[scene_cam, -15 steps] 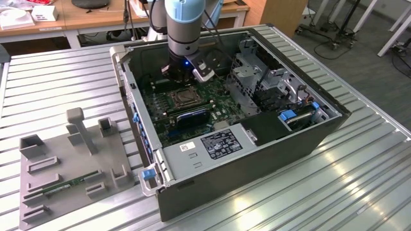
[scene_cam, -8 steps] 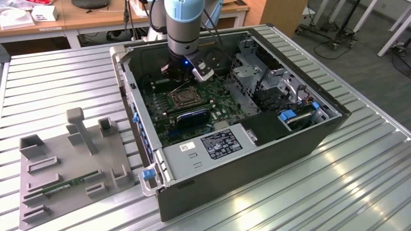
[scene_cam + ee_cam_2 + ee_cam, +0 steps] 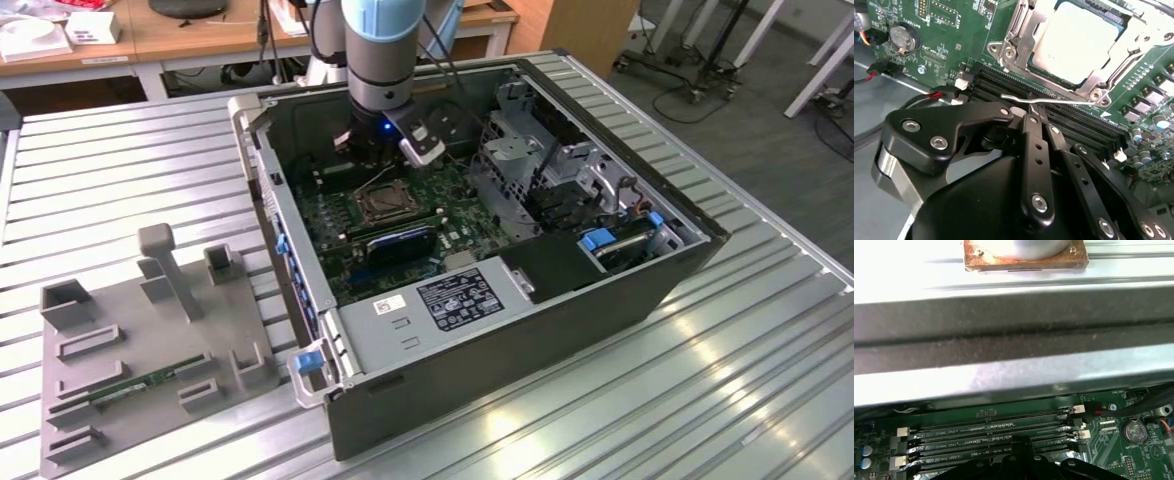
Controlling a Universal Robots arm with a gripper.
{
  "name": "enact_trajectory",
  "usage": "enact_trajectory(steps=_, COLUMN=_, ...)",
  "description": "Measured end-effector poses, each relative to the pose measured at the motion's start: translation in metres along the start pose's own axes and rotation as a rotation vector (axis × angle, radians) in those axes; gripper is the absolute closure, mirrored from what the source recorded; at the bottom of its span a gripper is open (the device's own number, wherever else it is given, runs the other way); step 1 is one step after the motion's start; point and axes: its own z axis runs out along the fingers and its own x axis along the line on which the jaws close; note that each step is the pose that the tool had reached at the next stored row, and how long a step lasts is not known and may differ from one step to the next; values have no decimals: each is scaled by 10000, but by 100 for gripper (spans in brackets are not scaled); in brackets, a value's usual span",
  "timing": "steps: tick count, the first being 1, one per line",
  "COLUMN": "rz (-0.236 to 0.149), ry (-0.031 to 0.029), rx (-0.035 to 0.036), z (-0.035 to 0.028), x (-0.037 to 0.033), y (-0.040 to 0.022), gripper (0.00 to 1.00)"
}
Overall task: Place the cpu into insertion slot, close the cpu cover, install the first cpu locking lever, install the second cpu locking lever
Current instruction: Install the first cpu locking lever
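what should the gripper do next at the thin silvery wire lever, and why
Probably press the thin silvery wire lever down to latch it: the silvery frame cover lies closed over the pale square cpu, and the shut gripper is at the lever.

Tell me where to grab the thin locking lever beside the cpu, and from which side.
Take the locking lever on its straight bare rod, toward the free end past the corner of the cpu cover. Come from over the memory slots, squeezing across the rod: it runs along them and seems to stand clear.
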Motion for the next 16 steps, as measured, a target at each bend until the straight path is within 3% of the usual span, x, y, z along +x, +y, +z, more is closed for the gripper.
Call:
enact_trajectory(steps=7, rz=0, ry=0, rx=1, z=-129, x=-11, y=39, gripper=89)
enact_trajectory(steps=16, rz=0, ry=1, rx=2, z=-204, x=-17, y=62, gripper=89)
